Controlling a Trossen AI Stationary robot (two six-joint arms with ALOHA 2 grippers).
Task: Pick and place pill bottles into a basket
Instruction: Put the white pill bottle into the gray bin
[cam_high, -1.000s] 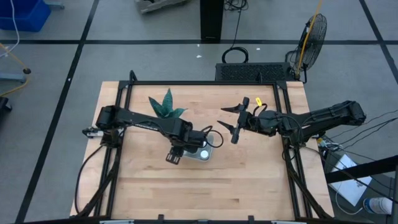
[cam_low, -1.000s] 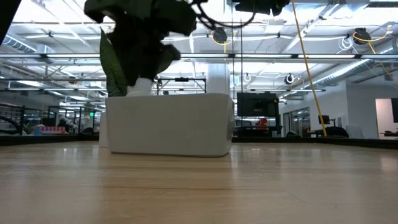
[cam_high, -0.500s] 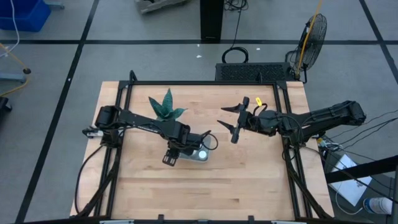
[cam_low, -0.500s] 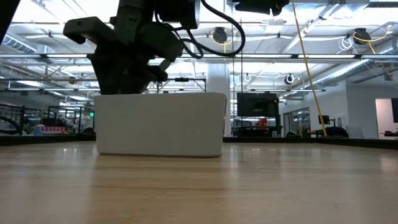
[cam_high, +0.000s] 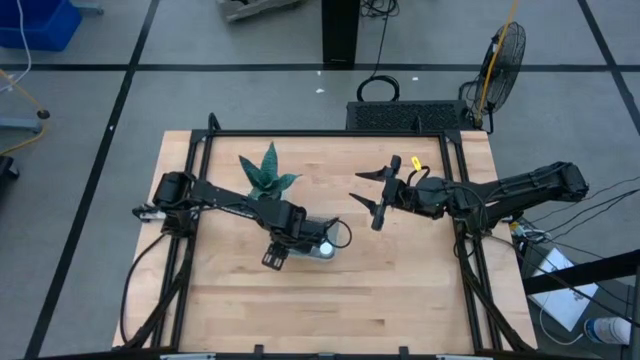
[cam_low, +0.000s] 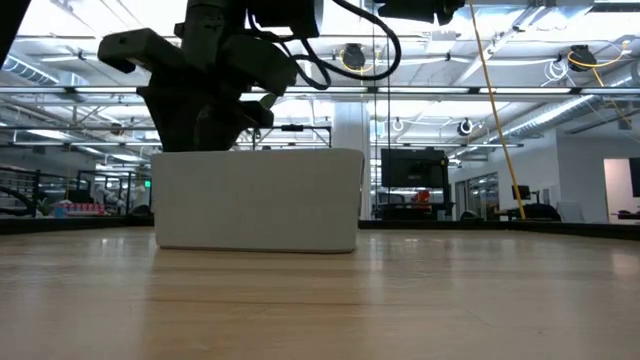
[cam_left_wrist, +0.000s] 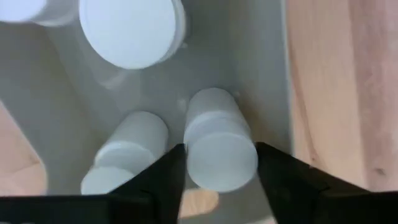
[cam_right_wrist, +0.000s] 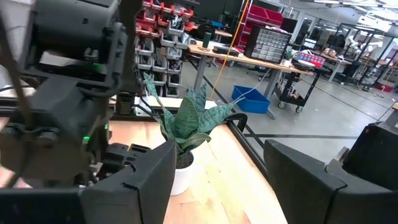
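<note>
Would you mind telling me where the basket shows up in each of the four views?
High view: the basket sits mid-table, partly under the left gripper.
Low view: the pale box left of centre.
Left wrist view: its grey floor, holding pill bottles.
Right wrist view: not visible.
Shared landmark: the left gripper above it.

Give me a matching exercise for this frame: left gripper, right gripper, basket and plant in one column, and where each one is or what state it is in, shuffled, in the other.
Things:
1. left gripper
2. right gripper
3. basket
4. plant

Places or states:
A. stands in a white pot at the table's far left part
B. lowered into the basket, fingers either side of a pill bottle
C. raised over the table's right half, fingers spread, holding nothing
D. sits on the wood near the table's middle, with white bottles inside

Pairs: 1-B, 2-C, 3-D, 4-A
</note>
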